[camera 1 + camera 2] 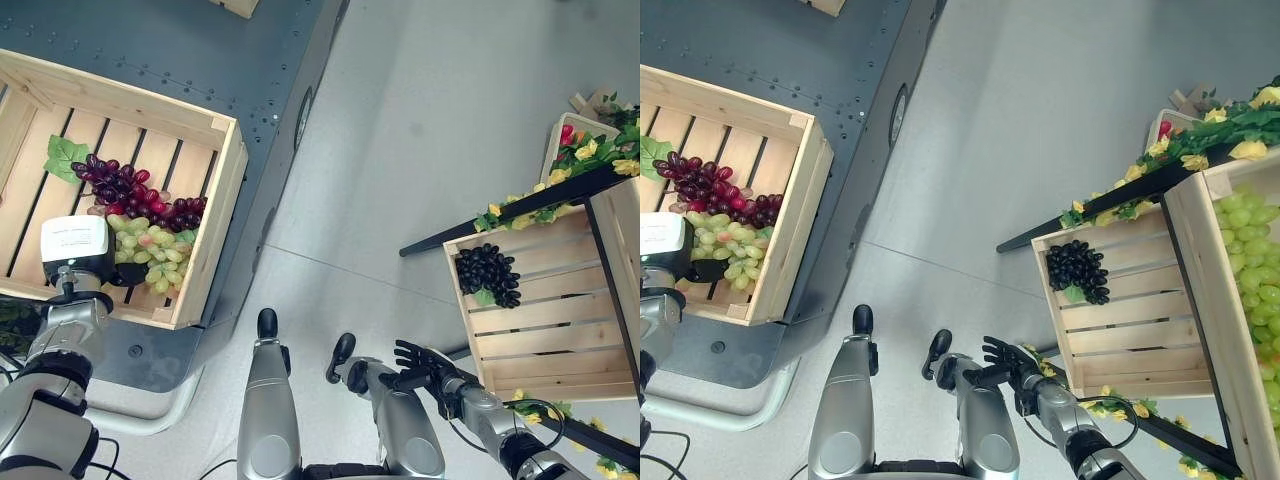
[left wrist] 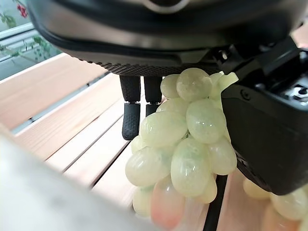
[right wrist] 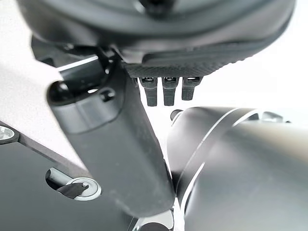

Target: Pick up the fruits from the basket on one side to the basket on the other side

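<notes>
Pale green grapes [image 2: 185, 144] are hanging right in front of the lens in the left wrist view, and we are seeing the left hand [image 2: 269, 130] clasping that plastic-looking bunch, its dark thumb pressing against the cluster on one side while the dark fingers [image 2: 131, 115] are reaching down past it toward the wooden slats. From the head camera, we are looking at the same bunch at the lower left of the frame, sitting low in the near right corner of the light slatted wooden crate [image 1: 215, 225], with the left wrist's white camera box just beside it. A dark red bunch of grapes [image 1: 130, 190] with a green leaf is lying in that crate too, touching the green bunch from the upper side.

Over at the right of the frame, we are spotting a second slatted wooden crate [image 1: 540, 340], well apart from the first, across the pale grey floor [image 1: 400, 150]. A black bunch of grapes [image 1: 488, 273] is resting in its upper left corner. Yellow flowers and green leaves [image 1: 575, 160] are trailing along a dark bar above it.

At the lower middle right, the right hand [image 1: 418, 362] is hovering just left of that crate's lower left corner, fingers spread loose and grasping nothing.
</notes>
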Available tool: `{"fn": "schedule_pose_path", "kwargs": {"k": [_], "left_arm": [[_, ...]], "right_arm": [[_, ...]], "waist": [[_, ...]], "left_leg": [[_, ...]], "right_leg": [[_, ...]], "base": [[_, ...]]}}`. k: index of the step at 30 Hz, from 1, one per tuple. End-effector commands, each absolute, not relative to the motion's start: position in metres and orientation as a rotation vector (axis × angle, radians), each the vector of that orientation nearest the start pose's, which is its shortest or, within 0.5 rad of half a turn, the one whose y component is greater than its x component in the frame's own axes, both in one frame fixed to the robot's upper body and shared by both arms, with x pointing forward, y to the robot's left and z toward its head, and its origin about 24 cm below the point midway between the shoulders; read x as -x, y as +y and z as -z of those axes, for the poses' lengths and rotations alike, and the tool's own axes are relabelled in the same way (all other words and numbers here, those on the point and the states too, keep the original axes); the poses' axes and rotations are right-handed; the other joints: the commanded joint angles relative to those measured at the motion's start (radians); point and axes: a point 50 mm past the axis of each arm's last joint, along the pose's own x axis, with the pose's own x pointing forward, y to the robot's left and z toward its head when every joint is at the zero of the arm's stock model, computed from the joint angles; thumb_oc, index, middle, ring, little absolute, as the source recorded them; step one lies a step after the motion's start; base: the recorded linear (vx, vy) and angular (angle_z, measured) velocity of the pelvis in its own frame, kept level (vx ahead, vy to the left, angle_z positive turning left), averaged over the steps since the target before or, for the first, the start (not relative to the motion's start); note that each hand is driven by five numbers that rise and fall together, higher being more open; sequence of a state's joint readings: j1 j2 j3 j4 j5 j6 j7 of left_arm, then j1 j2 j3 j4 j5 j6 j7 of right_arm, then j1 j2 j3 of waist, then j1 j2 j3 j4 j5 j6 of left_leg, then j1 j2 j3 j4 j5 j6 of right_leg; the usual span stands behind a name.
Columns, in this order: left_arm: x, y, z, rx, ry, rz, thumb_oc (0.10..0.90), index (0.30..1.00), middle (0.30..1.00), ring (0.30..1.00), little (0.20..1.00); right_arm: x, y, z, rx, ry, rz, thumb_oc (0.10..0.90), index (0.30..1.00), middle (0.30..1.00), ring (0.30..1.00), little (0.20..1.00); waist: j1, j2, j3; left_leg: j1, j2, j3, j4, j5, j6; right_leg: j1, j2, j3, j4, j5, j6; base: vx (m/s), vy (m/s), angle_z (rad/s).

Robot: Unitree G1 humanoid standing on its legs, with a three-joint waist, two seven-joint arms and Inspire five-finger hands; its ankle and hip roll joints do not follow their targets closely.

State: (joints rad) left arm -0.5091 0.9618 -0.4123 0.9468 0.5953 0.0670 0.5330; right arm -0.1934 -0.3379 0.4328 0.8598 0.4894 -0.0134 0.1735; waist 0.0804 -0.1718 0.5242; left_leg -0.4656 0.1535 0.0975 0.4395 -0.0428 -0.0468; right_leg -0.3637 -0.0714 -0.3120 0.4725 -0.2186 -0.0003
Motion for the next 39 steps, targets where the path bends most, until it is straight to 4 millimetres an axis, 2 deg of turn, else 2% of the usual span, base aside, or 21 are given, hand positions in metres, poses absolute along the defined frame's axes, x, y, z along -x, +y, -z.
{"fn": "schedule_pose_path", "kwargs": {"k": [1,7,9,15,17,21,23,24,25,26,27,28,30,34,37,38,39], "left_arm": [[-0.288,0.396,-0.172,-1.762,-0.15,-0.792,0.4,0.3,0.3,0.3,0.3],[-0.268,0.385,-0.178,-1.802,-0.378,-0.83,0.4,0.3,0.3,0.3,0.3],[-0.257,0.382,-0.181,-1.796,-0.446,-0.85,0.4,0.3,0.3,0.3,0.3],[-0.239,0.378,-0.176,-1.759,-0.498,-0.886,0.4,0.3,0.3,0.3,0.3],[-0.232,0.376,-0.171,-1.743,-0.509,-0.886,0.4,0.3,0.3,0.3,0.3],[-0.223,0.373,-0.165,-1.741,-0.533,-0.881,0.4,0.3,0.3,0.3,0.3],[-0.22,0.366,-0.161,-1.741,-0.549,-0.863,0.4,0.3,0.3,0.3,0.3],[-0.22,0.366,-0.16,-1.74,-0.548,-0.861,0.4,0.3,0.3,0.3,0.3],[-0.219,0.362,-0.155,-1.735,-0.555,-0.838,0.4,0.3,0.3,0.3,0.3],[-0.219,0.361,-0.154,-1.733,-0.561,-0.834,0.4,0.3,0.3,0.3,0.3],[-0.222,0.356,-0.15,-1.724,-0.573,-0.809,0.4,0.3,0.3,0.3,0.3],[-0.222,0.355,-0.149,-1.723,-0.576,-0.805,0.4,0.3,0.3,0.3,0.3],[-0.229,0.345,-0.143,-1.708,-0.61,-0.762,0.4,0.3,0.3,0.3,0.3],[-0.24,0.332,-0.142,-1.689,-0.644,-0.695,0.4,0.3,0.3,0.3,0.3],[-0.251,0.318,-0.148,-1.635,-0.684,-0.633,0.4,0.3,0.3,0.3,0.3],[-0.252,0.316,-0.148,-1.63,-0.688,-0.63,0.4,0.3,0.3,0.3,0.3],[-0.256,0.31,-0.146,-1.607,-0.698,-0.616,0.4,0.3,0.3,0.3,0.3]], "right_arm": [[-0.209,-0.215,0.094,-0.039,0.689,-0.122,0.8,0.9,0.9,0.9,0.9],[-0.199,-0.217,0.093,-0.076,0.642,-0.1,0.8,0.9,0.9,0.9,0.9],[-0.197,-0.217,0.089,-0.092,0.608,-0.093,0.8,0.9,0.9,0.9,0.9],[-0.195,-0.214,0.079,-0.083,0.53,-0.107,0.8,0.9,0.9,0.9,0.9],[-0.199,-0.211,0.069,-0.092,0.473,-0.106,0.8,0.9,0.9,0.9,0.9],[-0.205,-0.205,0.052,-0.088,0.377,-0.144,0.8,0.9,0.9,0.9,0.9],[-0.216,-0.198,0.024,-0.063,0.248,-0.207,0.8,0.9,0.9,0.9,0.9],[-0.217,-0.198,0.022,-0.061,0.24,-0.212,0.8,0.9,0.9,0.9,0.9],[-0.225,-0.192,0.0,-0.054,0.149,-0.275,0.8,0.9,0.9,0.9,0.9],[-0.226,-0.191,-0.004,-0.055,0.13,-0.292,0.8,0.9,0.9,0.9,0.9],[-0.234,-0.181,-0.022,-0.062,0.062,-0.343,0.8,0.9,0.9,0.9,0.9],[-0.235,-0.18,-0.024,-0.058,0.048,-0.353,0.8,0.9,0.9,0.9,0.9],[-0.247,-0.162,-0.055,-0.041,-0.079,-0.447,0.8,0.9,0.9,0.9,0.9],[-0.258,-0.148,-0.084,0.035,-0.169,-0.529,0.8,0.9,0.9,0.9,0.9],[-0.267,-0.133,-0.117,0.077,-0.247,-0.61,0.8,0.9,0.9,0.9,0.9],[-0.268,-0.132,-0.118,0.08,-0.253,-0.616,0.8,0.9,0.9,0.9,0.9],[-0.27,-0.123,-0.126,0.091,-0.272,-0.646,0.8,0.9,0.9,0.9,0.9]], "waist": [[0.007,0.042,-0.029],[0.029,0.059,-0.071],[0.035,0.069,-0.101],[0.036,0.086,-0.167],[0.036,0.094,-0.199],[0.03,0.105,-0.234],[0.026,0.122,-0.265],[0.026,0.123,-0.266],[0.025,0.132,-0.287],[0.025,0.133,-0.289],[0.027,0.141,-0.301],[0.028,0.142,-0.302],[0.039,0.146,-0.326],[0.052,0.15,-0.358],[0.059,0.152,-0.386],[0.059,0.152,-0.388],[0.063,0.152,-0.394]], "left_leg": [[-0.027,-0.072,0.071,0.022,-0.041,0.025],[0.055,-0.097,0.058,-0.058,-0.022,0.014],[0.096,-0.109,0.049,-0.107,-0.005,0.004],[0.176,-0.122,0.033,-0.202,0.025,-0.008],[0.218,-0.126,0.023,-0.264,0.047,-0.015],[0.257,-0.13,0.014,-0.313,0.062,-0.019],[0.274,-0.132,0.011,-0.356,0.094,-0.011],[0.276,-0.132,0.01,-0.359,0.095,-0.011],[0.297,-0.129,0.004,-0.399,0.111,-0.013],[0.302,-0.128,0.004,-0.406,0.114,-0.014],[0.312,-0.126,0.001,-0.427,0.126,-0.018],[0.314,-0.126,0.0,-0.43,0.127,-0.018],[0.331,-0.135,-0.015,-0.441,0.123,-0.015],[0.358,-0.142,-0.023,-0.46,0.117,-0.013],[0.381,-0.149,-0.032,-0.478,0.111,-0.011],[0.38,-0.149,-0.033,-0.478,0.113,-0.01],[0.393,-0.152,-0.038,-0.485,0.108,-0.01]], "right_leg": [[0.133,0.008,-0.03,-0.156,0.077,0.011],[0.206,0.0,-0.04,-0.221,0.085,0.02],[0.243,-0.002,-0.038,-0.26,0.093,0.027],[0.315,-0.006,-0.044,-0.333,0.11,0.041],[0.351,-0.007,-0.047,-0.373,0.123,0.048],[0.376,-0.01,-0.047,-0.401,0.136,0.053],[0.387,-0.013,-0.064,-0.419,0.158,0.051],[0.389,-0.014,-0.064,-0.42,0.158,0.052],[0.402,-0.015,-0.066,-0.436,0.167,0.056],[0.404,-0.016,-0.067,-0.439,0.168,0.057],[0.414,-0.016,-0.067,-0.452,0.173,0.056],[0.416,-0.017,-0.067,-0.454,0.175,0.056],[0.428,-0.022,-0.068,-0.477,0.187,0.061],[0.442,-0.026,-0.072,-0.499,0.199,0.068],[0.453,-0.027,-0.071,-0.514,0.204,0.07],[0.452,-0.027,-0.071,-0.517,0.207,0.07],[0.457,-0.028,-0.068,-0.521,0.207,0.071]], "base": [[0.01,-0.047,0.01],[0.03,-0.056,0.0],[0.04,-0.035,0.05],[0.07,-0.033,0.02],[0.07,-0.03,0.1],[0.02,-0.009,0.05],[-0.04,-0.005,0.05],[0.03,-0.032,0.1],[0.02,-0.028,0.05],[0.04,-0.046,0.05],[0.02,-0.029,0.05],[0.03,-0.045,0.06],[0.03,-0.046,0.04],[0.04,-0.023,0.05],[0.02,-0.01,0.01],[0.03,-0.018,0.05],[0.01,-0.007,0.05]]}}
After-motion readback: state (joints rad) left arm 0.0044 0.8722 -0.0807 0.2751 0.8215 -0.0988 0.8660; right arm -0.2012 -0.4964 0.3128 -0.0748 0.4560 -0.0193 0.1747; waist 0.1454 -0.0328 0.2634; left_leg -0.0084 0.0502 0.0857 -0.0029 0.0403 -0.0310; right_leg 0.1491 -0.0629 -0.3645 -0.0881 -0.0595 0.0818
